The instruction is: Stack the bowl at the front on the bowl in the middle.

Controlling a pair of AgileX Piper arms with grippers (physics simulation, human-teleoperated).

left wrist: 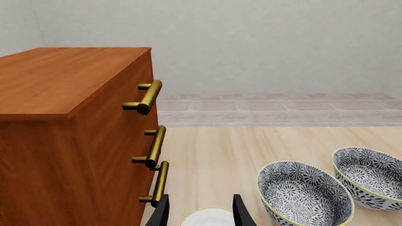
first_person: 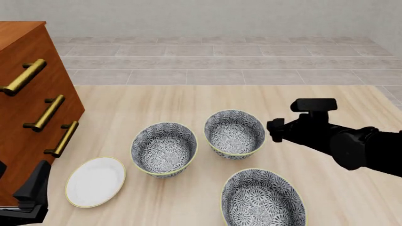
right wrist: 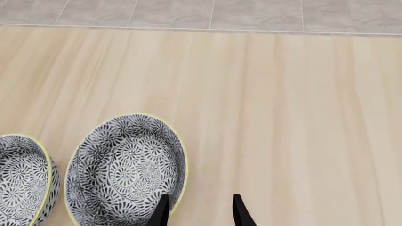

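Note:
Three look-alike floral bowls stand on the table. The bowl at the front point(first_person: 262, 198) is nearest, right of centre. The bowl in the middle point(first_person: 163, 149) point(left wrist: 304, 194) point(right wrist: 22, 181) stands further back to the left. The third bowl point(first_person: 234, 134) point(left wrist: 370, 176) point(right wrist: 125, 169) is furthest back. My right gripper point(first_person: 272, 130) point(right wrist: 199, 213) is open and hovers at that back bowl's right rim, with one finger over the rim and nothing held. My left gripper point(first_person: 31, 195) point(left wrist: 201, 214) is open at the front left corner, beside the plate.
A flat white plate point(first_person: 95, 181) point(left wrist: 207, 217) lies at the front left. A wooden cabinet point(first_person: 28, 108) point(left wrist: 69, 117) with brass handles point(left wrist: 148, 96) fills the table's left side. Bare tabletop point(first_person: 188, 103) stretches behind the bowls.

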